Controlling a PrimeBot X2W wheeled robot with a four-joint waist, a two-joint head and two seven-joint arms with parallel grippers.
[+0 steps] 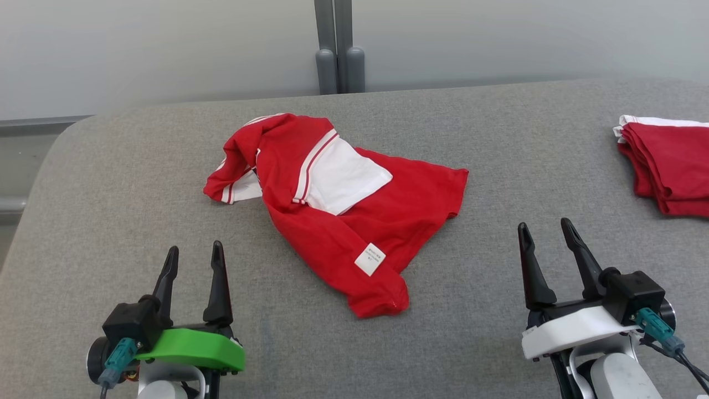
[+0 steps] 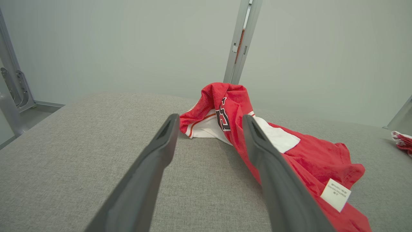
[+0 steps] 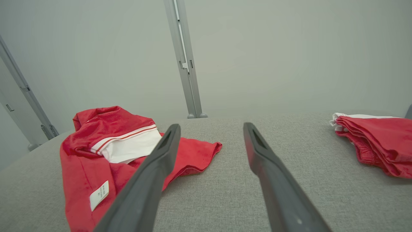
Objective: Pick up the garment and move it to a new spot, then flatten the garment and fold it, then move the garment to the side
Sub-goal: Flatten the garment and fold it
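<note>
A crumpled red and white garment (image 1: 338, 205) lies in a heap at the middle of the grey padded table (image 1: 111, 183), a white label showing near its front end. The left wrist view has the garment (image 2: 309, 154) ahead and to the right, and the right wrist view has the garment (image 3: 96, 154) to the left. My left gripper (image 1: 195, 256) hovers open near the front left, short of the cloth. My right gripper (image 1: 547, 231) stands open at the front right, apart from the cloth. Nothing is between either pair of fingers.
A folded stack of red and white clothes (image 1: 670, 166) rests at the table's right edge, also visible as the stack (image 3: 376, 141) in the right wrist view. A grey metal post (image 1: 339, 50) rises behind the table's far edge against a pale wall.
</note>
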